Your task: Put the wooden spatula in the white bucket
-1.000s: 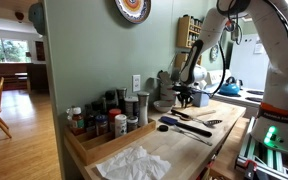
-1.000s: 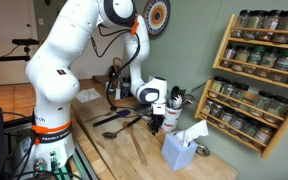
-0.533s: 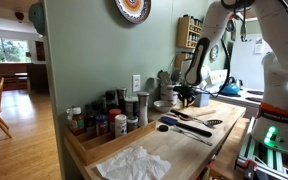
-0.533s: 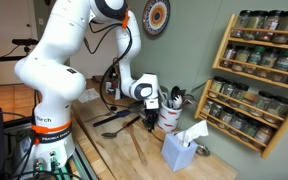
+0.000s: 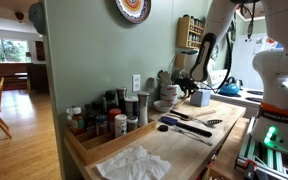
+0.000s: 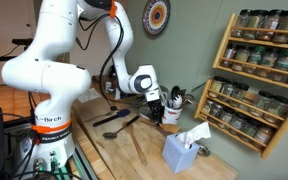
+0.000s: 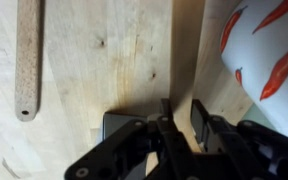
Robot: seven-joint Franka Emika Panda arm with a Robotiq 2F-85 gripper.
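The gripper hangs just above the wooden counter, tight against the wall side. There's not much room there. The white bucket stands just beside it, and the wall spice rack juts out above and beyond. A pale blue box sits nearer the counter's front edge. The widest bare wood lies between the crumpled white cloth and the utensils. Those are a blue-headed spatula and a silver-headed slotted spatula, both lying flat. A tray of jars lines the wall edge.

As for writing, there's lettering on the arm's base, and part of it reads "Birch". The jar labels are too small to read.

In the wrist view the gripper has its jaws drawn in narrow. They pinch a pale flat strip, the wooden spatula, which runs straight out from between the fingers over the counter. The bucket, white with orange streaks, curves in at the right, close to the spatula but apart from it. Off to the other side a darker round wooden handle lies on the boards, a small hole near its end.
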